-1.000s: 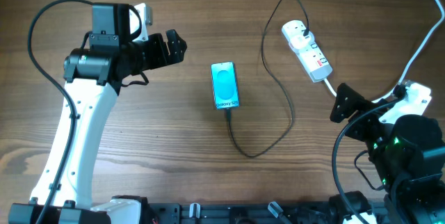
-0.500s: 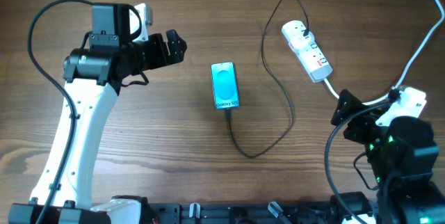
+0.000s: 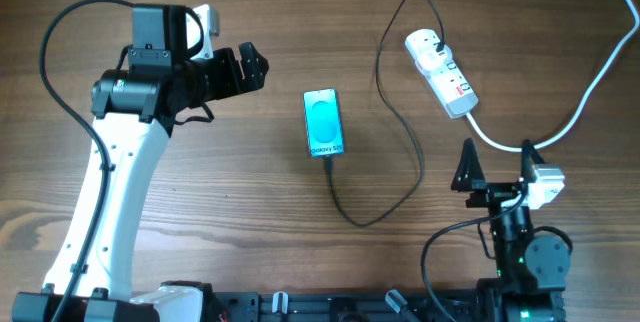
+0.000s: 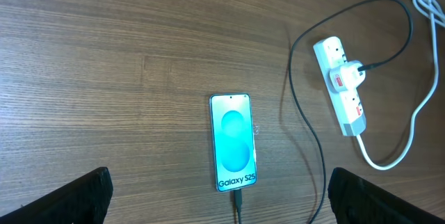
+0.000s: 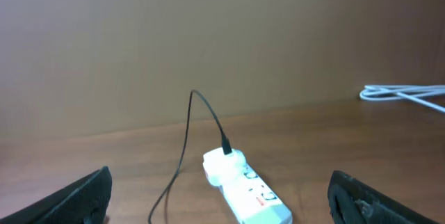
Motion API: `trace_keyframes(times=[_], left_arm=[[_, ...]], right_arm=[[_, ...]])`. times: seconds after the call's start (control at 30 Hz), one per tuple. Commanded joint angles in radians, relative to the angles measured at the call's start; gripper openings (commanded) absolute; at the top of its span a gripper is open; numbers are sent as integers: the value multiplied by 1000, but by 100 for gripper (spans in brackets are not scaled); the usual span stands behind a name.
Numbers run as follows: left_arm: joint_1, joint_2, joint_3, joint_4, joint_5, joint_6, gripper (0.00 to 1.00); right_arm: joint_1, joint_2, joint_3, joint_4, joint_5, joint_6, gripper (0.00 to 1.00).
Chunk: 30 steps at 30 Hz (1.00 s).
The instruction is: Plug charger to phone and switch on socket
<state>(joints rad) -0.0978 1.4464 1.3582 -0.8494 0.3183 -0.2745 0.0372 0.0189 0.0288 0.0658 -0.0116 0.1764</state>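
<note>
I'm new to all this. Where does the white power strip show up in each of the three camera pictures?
Overhead: the power strip lies at the upper right, slanting.
Left wrist: it is at the upper right, running almost top to bottom.
Right wrist: it is at the bottom centre, reaching the lower edge.
Shared landmark: the black cable plugged in near one end of the strip.

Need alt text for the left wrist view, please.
A lit phone lies flat mid-frame on the wooden table, the charger cable meeting its bottom edge. The cable loops up to the white socket at upper right.
</note>
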Motion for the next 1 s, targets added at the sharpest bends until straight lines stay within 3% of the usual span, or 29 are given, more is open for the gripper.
trace_keyframes(times=[0.0, 0.27, 0.43, 0.97], left_arm=[[-3, 0, -2, 2, -6, 13, 100], [-3, 0, -2, 2, -6, 13, 100], [-3, 0, -3, 2, -6, 13, 100], [-3, 0, -2, 2, -6, 13, 100]], right_arm=[[-5, -16, -24, 18, -13, -48, 100], [-5, -15, -24, -65, -13, -106, 100], [-5, -15, -24, -65, -13, -229, 100], [-5, -15, -24, -63, -13, -229, 100]])
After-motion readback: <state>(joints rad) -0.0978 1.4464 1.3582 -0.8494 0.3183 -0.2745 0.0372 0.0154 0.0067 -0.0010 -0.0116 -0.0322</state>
